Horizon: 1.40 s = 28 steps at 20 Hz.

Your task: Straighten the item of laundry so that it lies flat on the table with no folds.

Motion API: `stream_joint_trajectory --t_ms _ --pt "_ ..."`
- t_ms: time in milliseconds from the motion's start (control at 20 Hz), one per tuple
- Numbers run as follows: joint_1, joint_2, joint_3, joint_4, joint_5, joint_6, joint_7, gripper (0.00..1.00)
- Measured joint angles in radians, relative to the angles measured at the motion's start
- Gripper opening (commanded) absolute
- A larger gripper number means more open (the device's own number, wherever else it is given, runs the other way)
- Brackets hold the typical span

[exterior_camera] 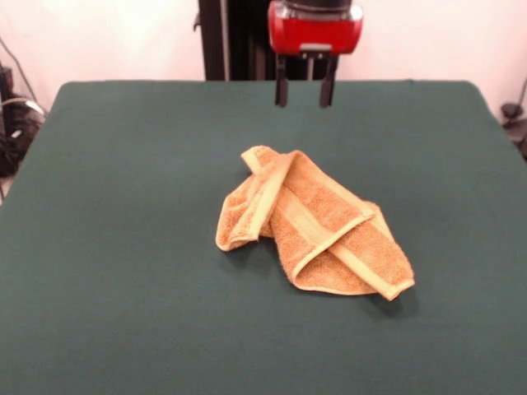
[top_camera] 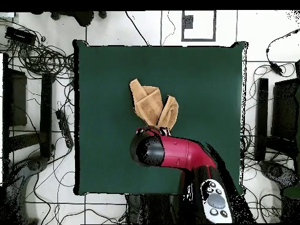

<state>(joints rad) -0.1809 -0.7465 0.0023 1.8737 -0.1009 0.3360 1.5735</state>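
Observation:
The orange-tan towel [exterior_camera: 313, 224] lies crumpled and folded over itself near the middle of the dark green table [exterior_camera: 123, 247]. Its paler bands and hem cross each other, with one end pointing to the front right. In the overhead view the towel [top_camera: 150, 104] lies just beyond the arm's red and black head, which hides part of it. My gripper [exterior_camera: 305, 92] hangs above the table's far side, behind the towel and well clear of it. Its two dark fingers [exterior_camera: 282, 90] point down, spread apart and empty.
The red and black arm [top_camera: 181, 153] reaches in over the table [top_camera: 99, 146] from the base side in the overhead view. Cables and dark equipment [top_camera: 41, 88] lie on the floor around the table. The pedestal [exterior_camera: 235, 41] stands behind the far edge.

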Motion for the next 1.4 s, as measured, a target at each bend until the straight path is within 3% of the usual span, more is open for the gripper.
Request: stream_joint_trajectory --t_ms 250,650,950,1150,1400 --pt "-0.001 0.012 0.017 -0.015 -0.042 -0.004 0.0 1.0" --pt "-0.052 -0.107 0.118 -0.01 -0.072 -0.008 0.0 1.0" --pt "-0.06 -0.158 0.133 -0.019 -0.073 -0.051 0.0 1.0" --pt "-0.059 -0.139 0.136 -0.057 -0.074 -0.076 0.0 1.0" --pt "-0.042 -0.031 0.136 -0.173 -0.074 -0.078 0.0 1.0"
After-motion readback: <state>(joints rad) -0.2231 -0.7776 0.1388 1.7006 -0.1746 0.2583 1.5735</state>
